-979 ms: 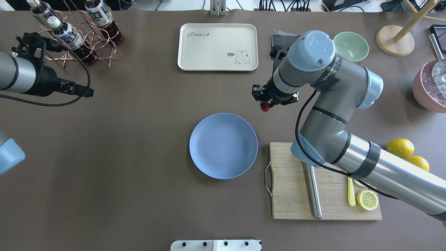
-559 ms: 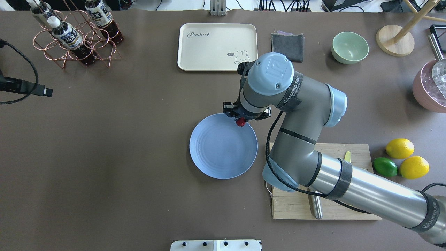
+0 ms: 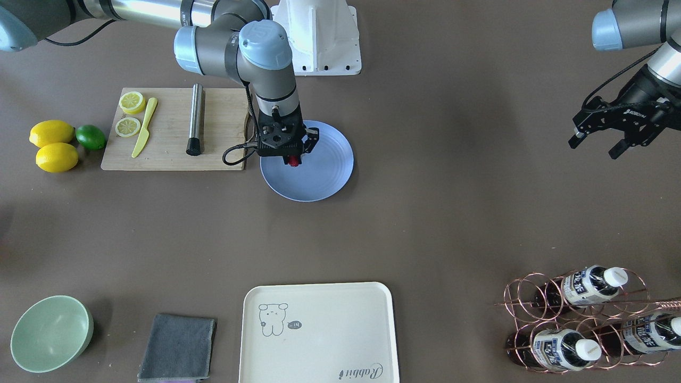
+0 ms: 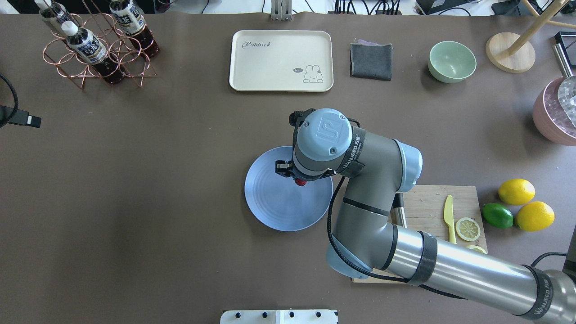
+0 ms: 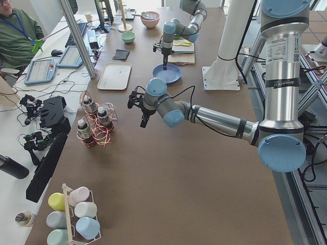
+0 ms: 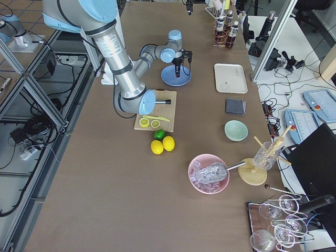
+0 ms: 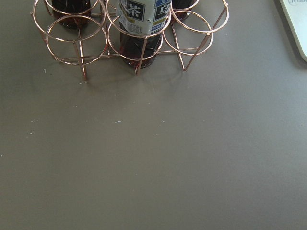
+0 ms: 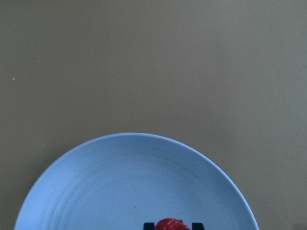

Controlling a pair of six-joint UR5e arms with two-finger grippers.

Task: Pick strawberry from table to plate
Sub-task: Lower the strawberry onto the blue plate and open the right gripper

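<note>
Right end effector [image 3: 292,158] is closed on the strawberry [image 3: 293,161], which is held over the plate [image 3: 325,178], on the side toward the cutting board [image 3: 170,133]; contact w/ the plate can't be judged. Left end effector [image 3: 596,146] is held well apart over bare bench [image 3: 425,223], fingers spread, nothing gripped.

The bench is a matte brown-grey sheet. A cream tray [image 3: 319,330], green bowl [image 3: 50,332], grey cloth [image 3: 177,340] and copper bottle rack [image 3: 580,319] are set along its far side. In the left-side view a person [image 5: 15,41] is seen at a cluttered side desk.

In the overhead view the right fingers are mostly hidden under the wrist, and only a red dot [image 4: 300,182] is seen. In the right wrist view the fruit [image 8: 171,224] is shown betw. two dark fingertips [image 8: 149,224] above blue rings [image 8: 120,191]. The left end effector's open state is shown by the front and left-side views.
</note>
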